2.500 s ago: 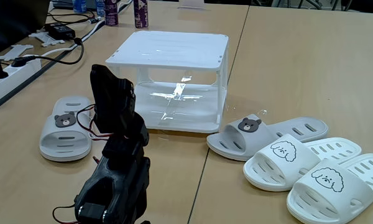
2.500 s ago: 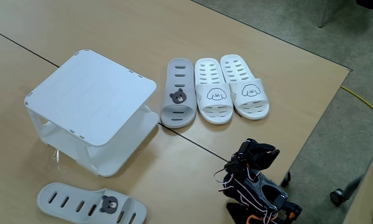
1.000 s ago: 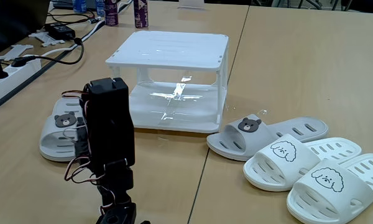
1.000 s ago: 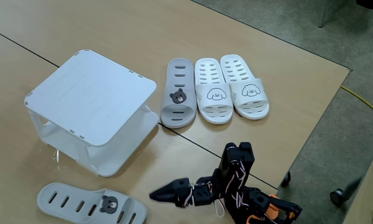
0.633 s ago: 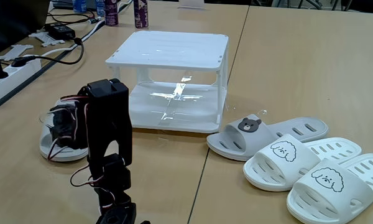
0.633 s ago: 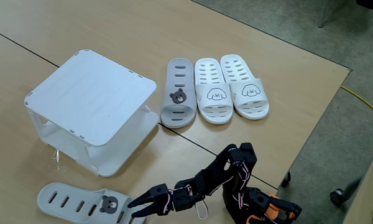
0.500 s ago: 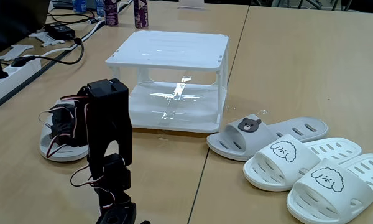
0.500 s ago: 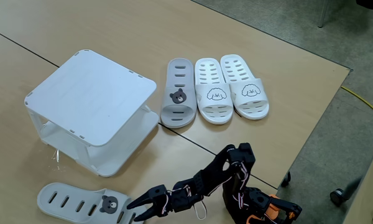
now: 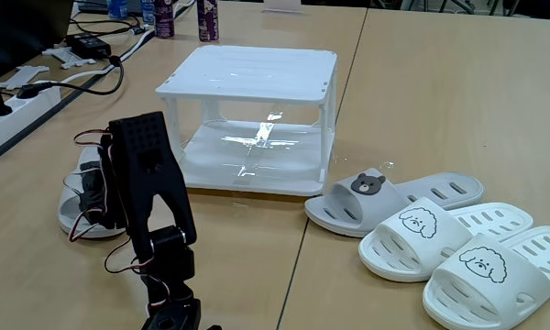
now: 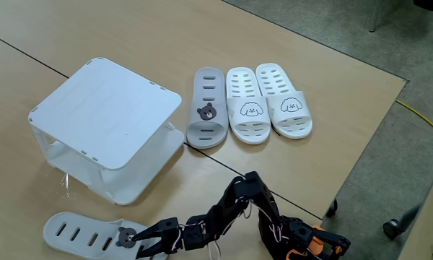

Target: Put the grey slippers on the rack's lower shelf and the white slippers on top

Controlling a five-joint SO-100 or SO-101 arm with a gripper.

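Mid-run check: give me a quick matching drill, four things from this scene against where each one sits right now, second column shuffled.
Things:
1. gripper
2. grey slipper with the bear badge, in the row of three
3. white slippers
4. rack

Places:
A. side by side on the table, at the right end of the row in a fixed view
B. on the table, both tiers bare
C. at the badge end of the lone grey slipper
D. lying by the rack's corner, next to a white slipper

Pairs: 1-C, 2-D, 3-A, 4-B
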